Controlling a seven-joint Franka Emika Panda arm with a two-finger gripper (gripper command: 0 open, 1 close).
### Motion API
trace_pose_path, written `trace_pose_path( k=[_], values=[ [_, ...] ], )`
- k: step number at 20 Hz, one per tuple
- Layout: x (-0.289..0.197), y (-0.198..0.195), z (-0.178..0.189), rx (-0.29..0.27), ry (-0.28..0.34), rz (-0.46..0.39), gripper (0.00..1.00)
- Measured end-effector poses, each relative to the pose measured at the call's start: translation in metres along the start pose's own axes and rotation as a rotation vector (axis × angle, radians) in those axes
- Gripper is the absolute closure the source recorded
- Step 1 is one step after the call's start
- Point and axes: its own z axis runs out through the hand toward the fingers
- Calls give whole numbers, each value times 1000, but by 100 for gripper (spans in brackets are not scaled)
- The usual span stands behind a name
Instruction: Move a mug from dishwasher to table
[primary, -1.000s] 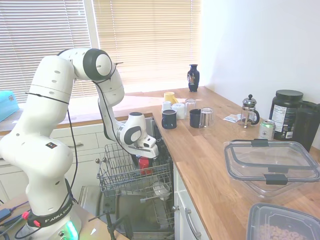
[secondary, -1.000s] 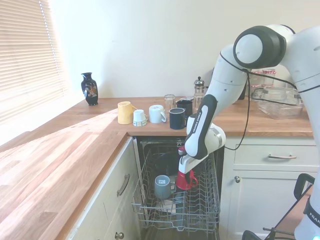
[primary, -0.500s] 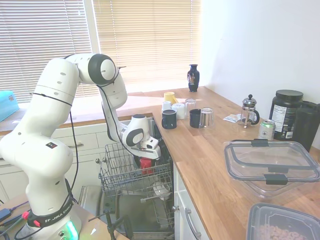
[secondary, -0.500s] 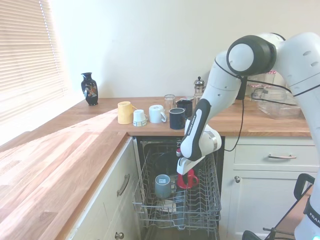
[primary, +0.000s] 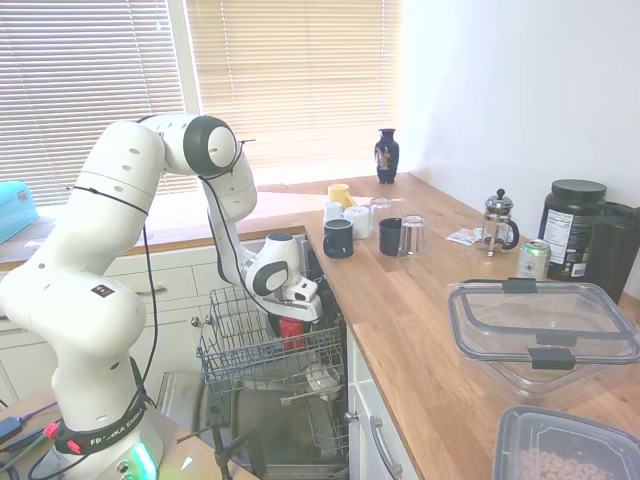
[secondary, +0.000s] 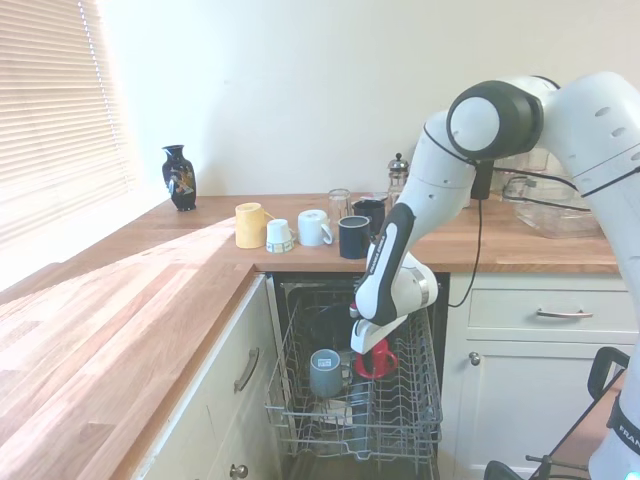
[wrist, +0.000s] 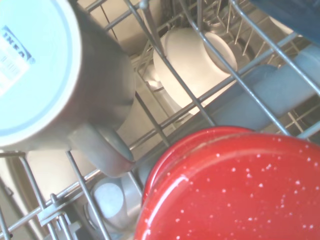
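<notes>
Small glossy red mug (secondary: 376, 358) under white arm's open gripper (secondary: 368, 348) in grey wire dishwasher rack (secondary: 400, 410), upturned blue-grey cup (secondary: 324, 372) at nine o'clock in the second exterior view.

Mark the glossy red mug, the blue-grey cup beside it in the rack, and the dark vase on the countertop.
glossy red mug (secondary: 376, 359), second exterior view, its side wall.
blue-grey cup (secondary: 324, 372), second exterior view, its body.
dark vase (secondary: 179, 178), second exterior view, its belly.

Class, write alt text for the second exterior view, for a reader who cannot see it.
A white robot arm reaches down into an open dishwasher, its gripper at a red mug in the wire rack beside an upside-down blue-grey cup. Above, a wooden countertop holds a row of cups and a dark vase.
</notes>
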Motion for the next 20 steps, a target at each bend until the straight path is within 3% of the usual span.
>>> trace_pose_path(
  k=[20],
  values=[
    [-3,2,14,-48,-72,-7,100]
  ],
)
